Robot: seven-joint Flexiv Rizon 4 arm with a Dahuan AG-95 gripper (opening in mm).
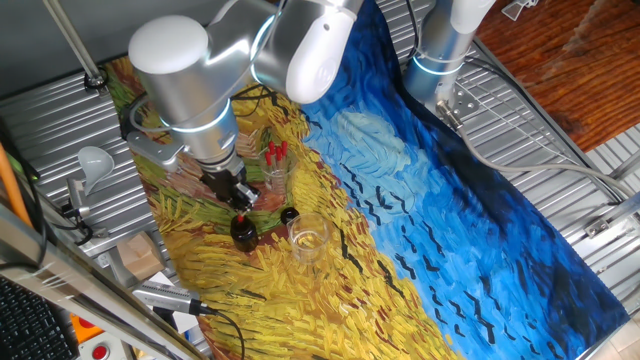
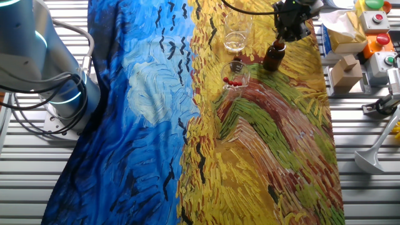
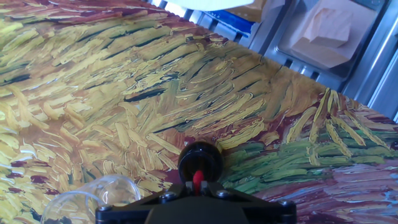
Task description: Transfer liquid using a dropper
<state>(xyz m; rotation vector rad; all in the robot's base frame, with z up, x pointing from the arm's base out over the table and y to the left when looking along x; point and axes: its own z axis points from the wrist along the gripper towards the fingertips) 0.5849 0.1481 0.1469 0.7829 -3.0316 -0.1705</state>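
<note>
My gripper (image 3: 198, 186) is shut on the red bulb of a dropper (image 3: 198, 178). It holds the dropper upright right over the mouth of a small dark bottle (image 3: 200, 160). The glass tube is hidden; I cannot tell how deep it reaches. In one fixed view the gripper (image 1: 238, 203) stands just above the bottle (image 1: 243, 232), with the red bulb (image 1: 241, 218) between them. A clear glass (image 1: 276, 165) behind holds several more red-bulbed droppers. An empty clear glass (image 1: 308, 240) stands right of the bottle. The other fixed view shows the gripper (image 2: 291, 26), bottle (image 2: 274, 56) and both glasses (image 2: 237, 34) (image 2: 235, 78).
A small black cap (image 1: 289, 215) lies between the bottle and the empty glass. The painted cloth (image 2: 262, 144) covers the table. Wooden blocks (image 2: 344, 70) and a button box (image 2: 379, 25) sit on the metal edge beside the bottle. A second arm base (image 2: 59, 94) stands at the far side.
</note>
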